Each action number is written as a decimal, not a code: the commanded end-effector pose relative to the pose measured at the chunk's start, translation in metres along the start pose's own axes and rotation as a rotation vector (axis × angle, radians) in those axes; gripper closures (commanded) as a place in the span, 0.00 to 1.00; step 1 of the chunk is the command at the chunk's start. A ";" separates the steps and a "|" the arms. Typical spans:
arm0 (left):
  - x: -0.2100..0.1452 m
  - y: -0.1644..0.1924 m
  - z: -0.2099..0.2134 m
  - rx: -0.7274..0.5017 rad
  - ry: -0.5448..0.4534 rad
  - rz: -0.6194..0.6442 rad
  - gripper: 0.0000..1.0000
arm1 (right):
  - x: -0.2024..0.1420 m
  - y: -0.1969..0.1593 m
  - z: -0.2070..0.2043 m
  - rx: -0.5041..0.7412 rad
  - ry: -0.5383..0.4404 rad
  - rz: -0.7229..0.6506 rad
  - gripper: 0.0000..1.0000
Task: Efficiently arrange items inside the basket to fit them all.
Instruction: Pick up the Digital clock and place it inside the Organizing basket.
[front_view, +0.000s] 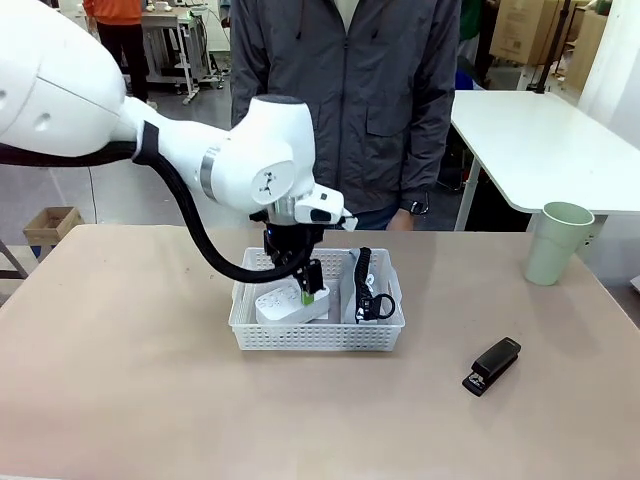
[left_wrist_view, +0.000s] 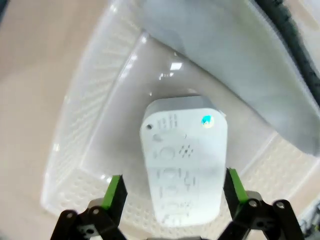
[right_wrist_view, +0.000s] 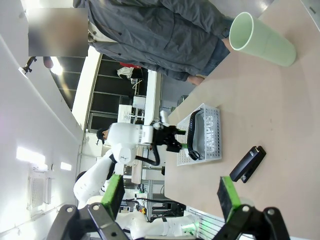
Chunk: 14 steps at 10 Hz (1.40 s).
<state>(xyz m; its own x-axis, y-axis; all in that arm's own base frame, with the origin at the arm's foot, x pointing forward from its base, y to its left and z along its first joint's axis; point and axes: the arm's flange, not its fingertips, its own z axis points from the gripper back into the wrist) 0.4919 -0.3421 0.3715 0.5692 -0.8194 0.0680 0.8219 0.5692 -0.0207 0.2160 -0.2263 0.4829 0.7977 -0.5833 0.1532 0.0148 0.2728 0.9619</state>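
Observation:
The white basket (front_view: 315, 340) sits mid-table. The small white box (front_view: 290, 303) lies in its left half. The grey pouch (front_view: 362, 300) with its black strap stands along the right wall. My left gripper (front_view: 303, 285) hangs in the basket, open. In the left wrist view its green pads (left_wrist_view: 116, 192) stand either side of the box (left_wrist_view: 184, 160), clear of it, with the pouch (left_wrist_view: 235, 65) beyond. The black stapler (front_view: 492, 366) lies on the table right of the basket. The pale-green cup (front_view: 558, 243) stands upright at far right. My right gripper (right_wrist_view: 171, 197) is open and holds nothing, high above the table.
A person in a dark jacket (front_view: 345, 100) stands at the far edge behind the basket. Bare tabletop (front_view: 120, 380) lies left and in front of the basket. The right wrist view shows the cup (right_wrist_view: 262, 40), the stapler (right_wrist_view: 247, 164) and the basket (right_wrist_view: 197, 156) from afar.

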 end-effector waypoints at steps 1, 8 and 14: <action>-0.045 0.011 0.073 -0.112 -0.133 -0.005 0.00 | 0.002 0.001 0.000 0.028 -0.011 0.023 0.00; -0.380 0.145 0.183 -0.443 -0.687 0.875 0.00 | 0.002 0.001 0.000 0.028 -0.011 0.023 0.00; -0.494 0.174 0.095 -0.799 -0.764 0.970 0.00 | 0.002 0.001 0.000 0.028 -0.011 0.023 0.00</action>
<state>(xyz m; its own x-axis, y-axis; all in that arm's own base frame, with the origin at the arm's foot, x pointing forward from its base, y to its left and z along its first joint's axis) 0.3327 0.1773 0.4381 0.9141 0.3295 0.2363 0.0896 0.4043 -0.9102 0.2163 -0.2266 0.4825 0.7973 -0.5845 0.1510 0.0175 0.2724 0.9620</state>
